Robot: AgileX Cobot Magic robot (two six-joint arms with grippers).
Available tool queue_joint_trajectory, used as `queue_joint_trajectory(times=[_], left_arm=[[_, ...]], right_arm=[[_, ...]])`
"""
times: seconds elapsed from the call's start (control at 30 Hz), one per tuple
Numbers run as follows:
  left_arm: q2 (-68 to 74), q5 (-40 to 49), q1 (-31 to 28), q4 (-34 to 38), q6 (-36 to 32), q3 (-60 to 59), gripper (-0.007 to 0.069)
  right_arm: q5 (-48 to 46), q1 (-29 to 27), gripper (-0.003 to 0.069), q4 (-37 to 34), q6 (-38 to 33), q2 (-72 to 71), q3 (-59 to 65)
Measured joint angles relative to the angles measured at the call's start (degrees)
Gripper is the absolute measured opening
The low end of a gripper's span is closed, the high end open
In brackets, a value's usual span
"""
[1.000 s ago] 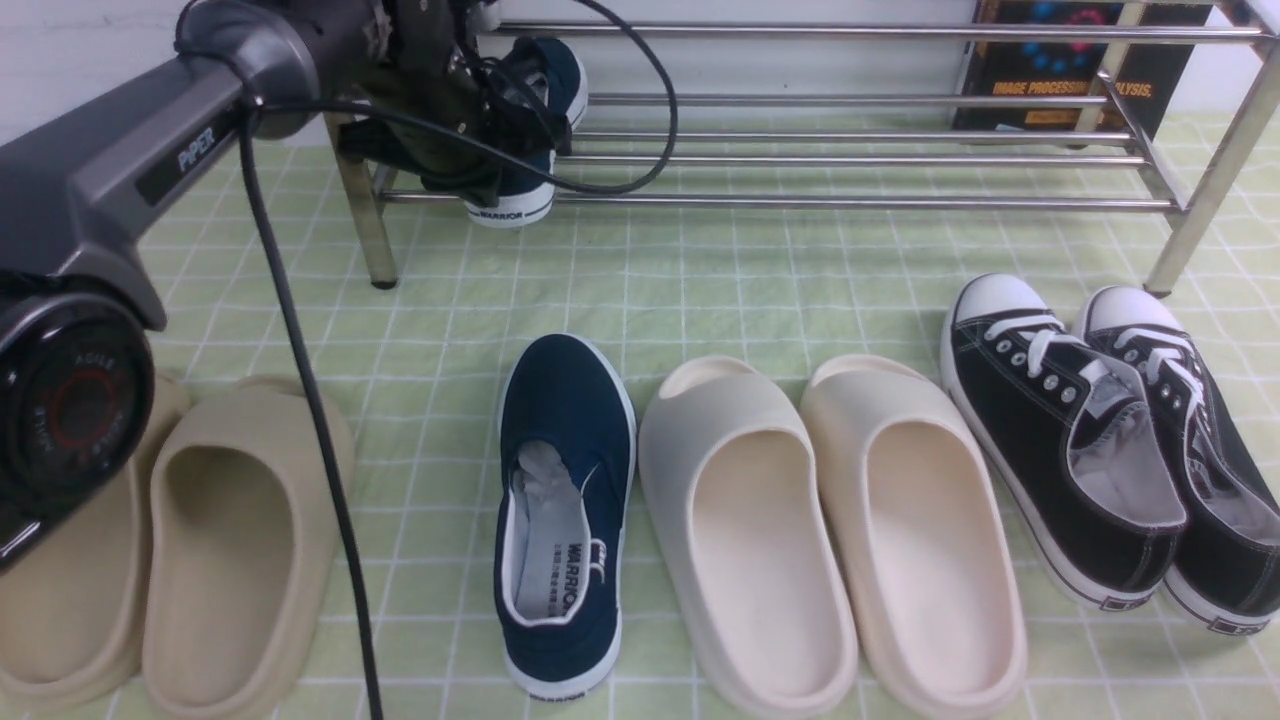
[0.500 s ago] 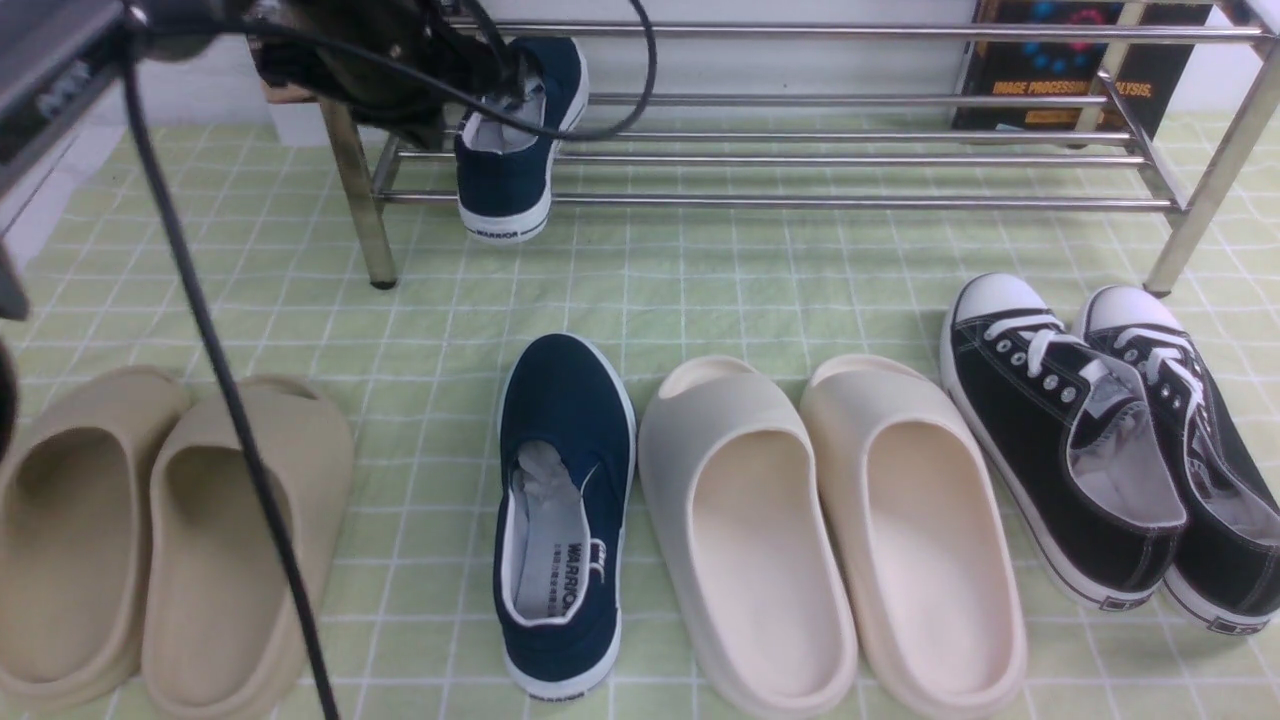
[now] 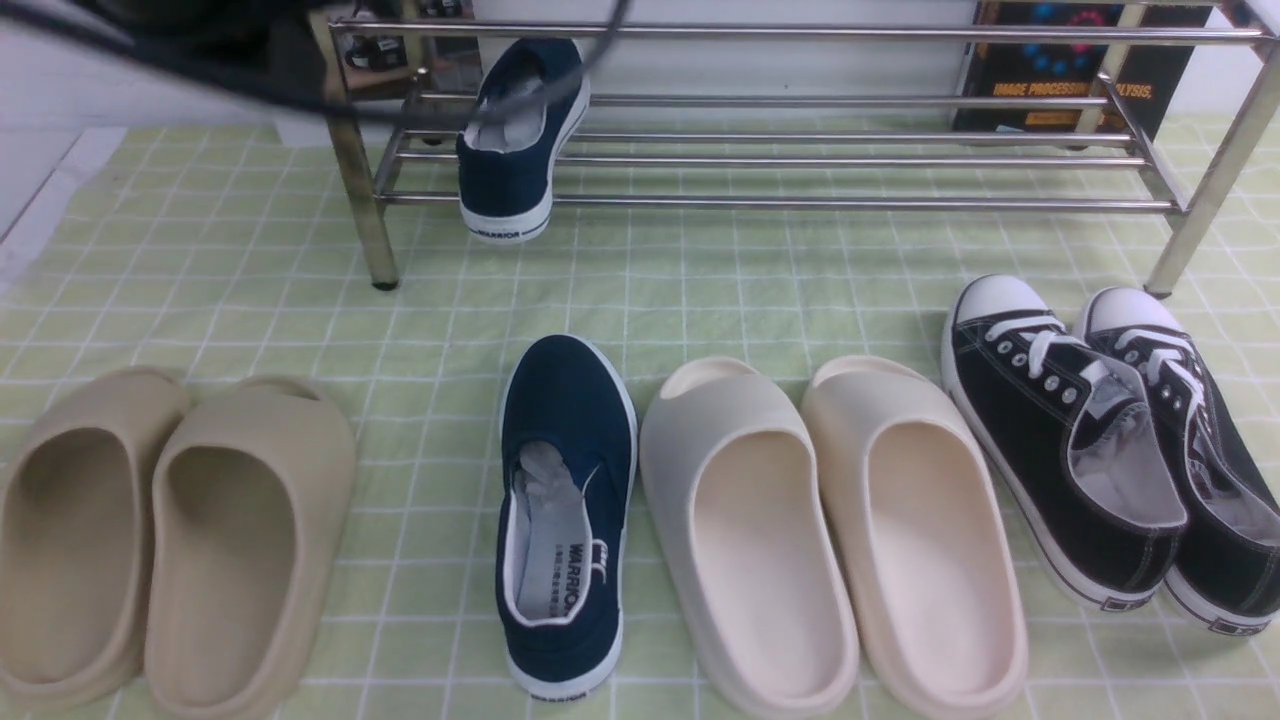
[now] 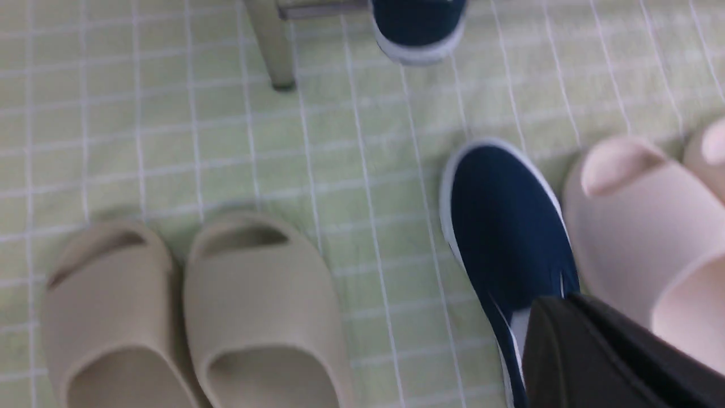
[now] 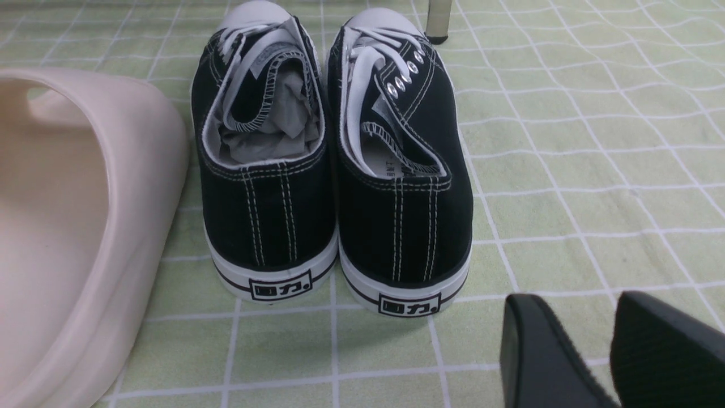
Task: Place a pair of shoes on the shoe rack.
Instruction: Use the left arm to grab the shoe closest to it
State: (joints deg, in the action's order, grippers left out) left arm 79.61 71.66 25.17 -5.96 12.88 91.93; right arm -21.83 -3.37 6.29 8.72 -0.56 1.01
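Left hand (image 4: 566,345), shut and empty, has withdrawn from the shoe rack (image 3: 800,201), leaving one navy shoe (image 3: 515,150) on its bars; second navy shoe (image 3: 565,480) awaits on the counter (image 3: 250,280), right hand (image 5: 609,334) parted.

Ahead of me a green checked cloth (image 3: 760,290), shoe rack (image 3: 800,202) standing at its far side holding one navy sneaker (image 3: 515,140), second navy sneaker (image 3: 566,520) on the cloth between beige slides (image 3: 240,540) and cream slides (image 3: 750,540), black lace-ups (image 3: 1050,430) far right.

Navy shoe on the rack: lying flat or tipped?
Tipped. The navy shoe slopes on the shoe rack, its heel hanging past the front bar and its toe raised toward the back.
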Motion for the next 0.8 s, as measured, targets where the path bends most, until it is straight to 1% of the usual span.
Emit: queue_joint_trajectory(times=[0.03, 0.07, 0.13, 0.2, 0.33, 0.37, 0.43, 0.5, 0.53, 0.57, 0.6, 0.63, 0.67, 0.73, 0.8], left_arm=[[-1.53, 0.00, 1.60, -0.18, 1.11, -3.32, -0.0013], [-1.90, 0.00, 1.98, -0.18, 1.39, -4.16, -0.0013], [-5.64, -1.06, 5.96, 0.38, 4.52, -14.59, -0.0013], [-6.40, -4.12, 7.57, 1.94, 5.32, -20.85, -0.0013], [-4.67, -10.81, 8.09, 5.96, 6.42, -30.75, -0.0013], [-4.30, -11.13, 8.09, 5.96, 6.69, -31.04, -0.0013], [-1.59, -14.64, 8.09, 5.96, 8.62, -33.20, -0.0006], [0.37, -16.58, 8.09, 5.96, 10.12, -33.61, 0.0013], [1.53, -17.73, 8.09, 5.96, 10.96, -33.65, 0.0032], [3.07, -19.26, 8.09, 5.96, 11.92, -33.67, 0.0072], [3.29, -19.45, 8.09, 5.96, 12.08, -33.67, 0.0079], [4.94, -20.93, 8.09, 5.96, 13.33, -33.67, 0.0143], [5.73, -21.61, 8.09, 5.96, 14.18, -33.67, 0.0181], [7.69, -22.98, 7.93, 5.96, 15.86, -33.67, 0.0282], [9.23, -24.29, 7.45, 5.96, 17.23, -33.67, 0.0354]], right_arm=[[0.00, 0.00, 0.0239, 0.00, 0.00, 0.00, 0.00], [0.00, 0.00, 0.0239, 0.00, 0.00, 0.00, 0.00], [0.00, 0.00, 0.0239, 0.00, 0.00, 0.00, 0.00], [0.00, 0.00, 0.0239, 0.00, 0.00, 0.00, 0.00], [0.00, 0.00, 0.0239, 0.00, 0.00, 0.00, 0.00], [0.00, 0.00, 0.0239, 0.00, 0.00, 0.00, 0.00], [0.00, 0.00, 0.0239, 0.00, 0.00, 0.00, 0.00], [0.00, 0.00, 0.0239, 0.00, 0.00, 0.00, 0.00], [0.00, 0.00, 0.0239, 0.00, 0.00, 0.00, 0.00], [0.00, 0.00, 0.0239, 0.00, 0.00, 0.00, 0.00], [0.00, 0.00, 0.0239, 0.00, 0.00, 0.00, 0.00], [0.00, 0.00, 0.0239, 0.00, 0.00, 0.00, 0.00], [0.00, 0.00, 0.0239, 0.00, 0.00, 0.00, 0.00], [0.00, 0.00, 0.0239, 0.00, 0.00, 0.00, 0.00], [0.00, 0.00, 0.0239, 0.00, 0.00, 0.00, 0.00]])
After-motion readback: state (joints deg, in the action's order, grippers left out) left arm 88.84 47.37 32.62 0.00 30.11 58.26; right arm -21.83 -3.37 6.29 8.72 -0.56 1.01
